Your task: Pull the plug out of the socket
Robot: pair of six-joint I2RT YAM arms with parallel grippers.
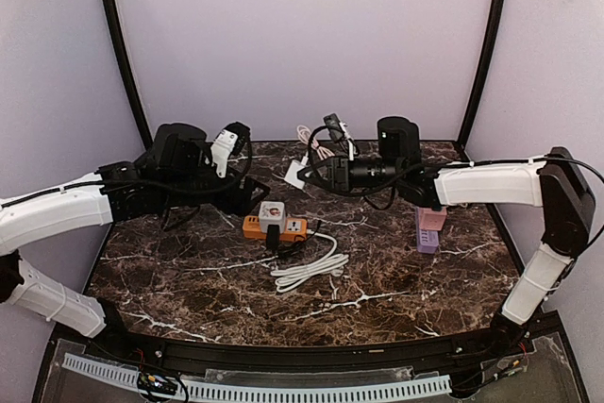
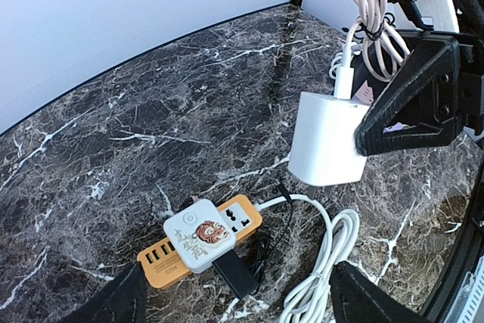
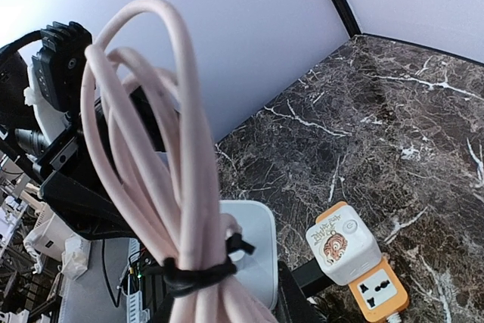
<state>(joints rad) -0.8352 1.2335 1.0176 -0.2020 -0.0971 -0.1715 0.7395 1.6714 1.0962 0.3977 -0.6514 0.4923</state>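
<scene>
Socket (image 2: 204, 243) x1, white plug (image 2: 325, 140) x1, prob. blk plug (image 2: 234, 276).

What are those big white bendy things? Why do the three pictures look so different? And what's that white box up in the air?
Those are two robot arms, each ending in a two-finger gripper. One picture looks down from above; the other two come from small cameras on the wrists. On the marble table lie an orange power strip with a white cube on it and a white cord. The right gripper is shut on the white box, a charger, with its pink cable bundle, clear of the strip. The left gripper is open near the strip, holding nothing.
</scene>
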